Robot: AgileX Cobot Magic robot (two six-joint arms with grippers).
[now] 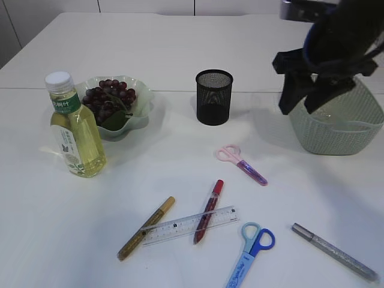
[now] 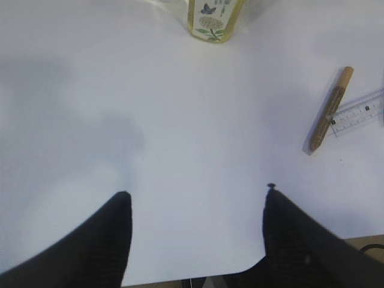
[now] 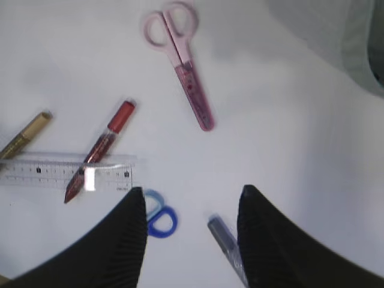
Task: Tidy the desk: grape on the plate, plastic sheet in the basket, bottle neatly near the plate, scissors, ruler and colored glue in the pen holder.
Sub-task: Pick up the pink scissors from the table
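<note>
The grape [image 1: 108,96] lies on the green plate [image 1: 144,114], with the bottle [image 1: 75,129] upright at its front left. Pink scissors [image 1: 242,162], blue scissors [image 1: 252,252], a clear ruler [image 1: 189,225] and red [image 1: 209,210], gold [image 1: 146,228] and silver [image 1: 333,251] glue pens lie loose on the table. The black mesh pen holder [image 1: 213,96] stands at mid-back. My right gripper [image 1: 298,110] hangs open and empty by the basket's [image 1: 342,135] left rim. My left gripper [image 2: 197,193] is open over bare table, with the bottle [image 2: 215,21] ahead. I cannot make out the plastic sheet.
In the right wrist view, between and below my right gripper [image 3: 193,191] lie the blue scissors [image 3: 157,219] and silver pen [image 3: 225,240]. The pink scissors [image 3: 183,60] and red pen [image 3: 99,150] lie farther out. The table's front edge [image 2: 192,277] shows under the left fingers.
</note>
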